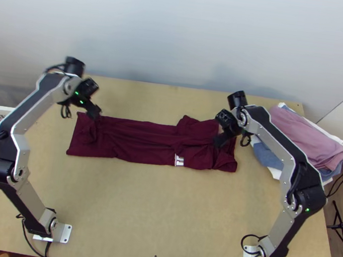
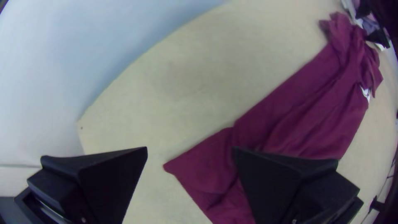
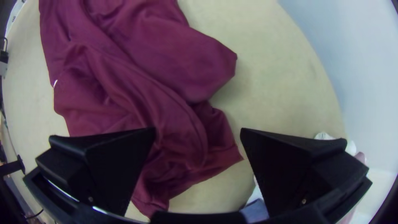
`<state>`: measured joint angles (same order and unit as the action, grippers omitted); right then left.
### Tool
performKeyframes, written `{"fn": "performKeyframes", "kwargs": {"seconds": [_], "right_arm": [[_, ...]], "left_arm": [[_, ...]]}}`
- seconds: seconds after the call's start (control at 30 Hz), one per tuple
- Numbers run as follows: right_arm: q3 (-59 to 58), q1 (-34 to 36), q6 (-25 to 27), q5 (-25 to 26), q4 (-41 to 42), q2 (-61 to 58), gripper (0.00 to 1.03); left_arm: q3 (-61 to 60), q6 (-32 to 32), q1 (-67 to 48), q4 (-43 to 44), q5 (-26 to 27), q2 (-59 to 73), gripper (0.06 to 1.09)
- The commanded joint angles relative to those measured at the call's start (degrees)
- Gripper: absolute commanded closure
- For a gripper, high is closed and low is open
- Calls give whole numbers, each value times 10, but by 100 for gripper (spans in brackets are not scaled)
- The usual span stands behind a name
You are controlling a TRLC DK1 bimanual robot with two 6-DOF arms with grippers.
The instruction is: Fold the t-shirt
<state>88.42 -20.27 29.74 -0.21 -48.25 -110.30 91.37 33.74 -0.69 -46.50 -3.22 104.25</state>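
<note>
So the t-shirt [image 1: 135, 141] is lying across the far half of the table [image 1: 160, 217] in a long strip, one end out by the left arm and the other by the right. My read is that the lengthwise folding is mostly done and we're in between folds, maybe at the tidying stage. The end near the right arm is pretty rough, though — bunched and ridged, with a flap poking out toward the wall, close to the white print [image 1: 179, 160]. The other end is a lot flatter, just some creases.

Next move, I'd say: pull that messy end straight, then bring one end of the strip over toward the other. Folding over those ridges as they are would probably leave a lumpy packet, and grabbing just the top layer could drag the strip apart.

As for the pincers, the left gripper [image 2: 190, 149] has its fingers spread wide with nothing pinched. It's by the far corner of the flatter end, one finger over the cloth and the other off to the side. The right gripper [image 3: 198, 130] is wide apart too, nothing in its grip, over the bunched end. Can't tell if either one is actually brushing the fabric — could be just above it. There's also a pile of clothes [image 1: 315, 141] on the table beyond the right gripper.
</note>
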Motion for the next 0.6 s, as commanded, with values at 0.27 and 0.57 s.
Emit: {"fn": "performKeyframes", "kwargs": {"seconds": [0.27, 0.57], "right_arm": [[9, -32, -69, 1, -47, 83, 6], [43, -106, -115, -32, -79, 77, 30]], "left_arm": [[-47, -137, 136, -142, 117, -47, 15], [-37, -191, 181, -235, 249, 12, 15]]}}
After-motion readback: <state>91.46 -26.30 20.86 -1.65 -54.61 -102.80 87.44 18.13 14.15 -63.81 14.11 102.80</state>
